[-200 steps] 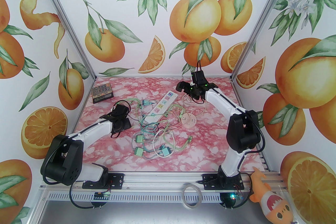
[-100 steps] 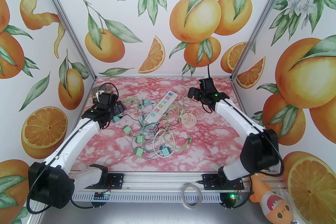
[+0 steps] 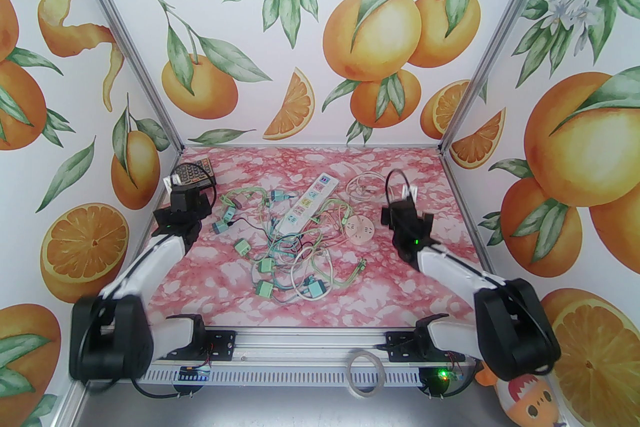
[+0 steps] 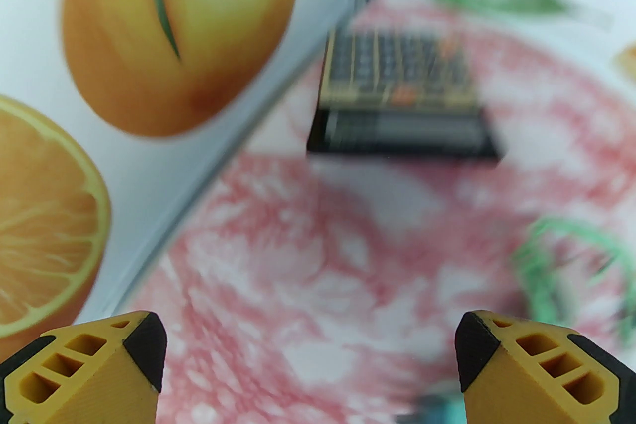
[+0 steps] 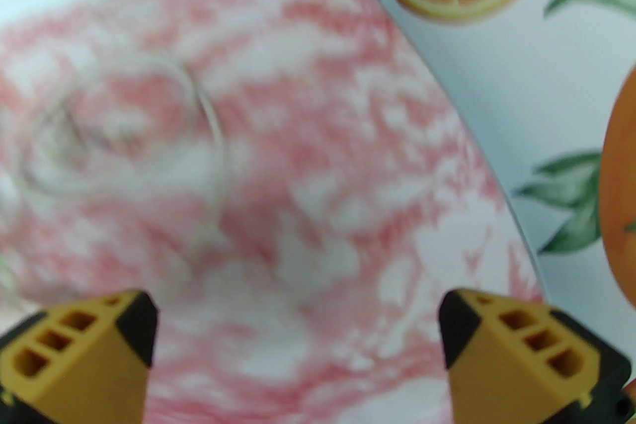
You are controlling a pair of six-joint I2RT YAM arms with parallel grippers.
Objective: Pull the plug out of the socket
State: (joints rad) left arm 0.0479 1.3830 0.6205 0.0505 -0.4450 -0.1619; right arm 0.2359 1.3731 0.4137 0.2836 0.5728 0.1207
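The white power strip [image 3: 310,200] lies at an angle in the middle of the pink table, and the top of its sockets looks bare. Several green plugs [image 3: 220,228] lie loose around it in a tangle of thin cables [image 3: 300,255]. My left gripper [image 3: 181,215] hovers left of the tangle, open and holding nothing. In the left wrist view its yellow fingers [image 4: 94,362] stand wide apart over bare table, facing the calculator [image 4: 397,99]. My right gripper [image 3: 406,220] is open too, right of the round white socket [image 3: 361,229]. Nothing sits between its fingers [image 5: 521,352].
The calculator [image 3: 195,174] sits in the far left corner, just beyond my left gripper. A coiled white cable [image 3: 365,187] lies at the far right of the strip, blurred in the right wrist view [image 5: 124,128]. Walls enclose the table on three sides.
Both arms have drawn back from the power strip, the left outward to the left and the right toward the near right. More loose green plugs now lie uncovered where the left gripper was.
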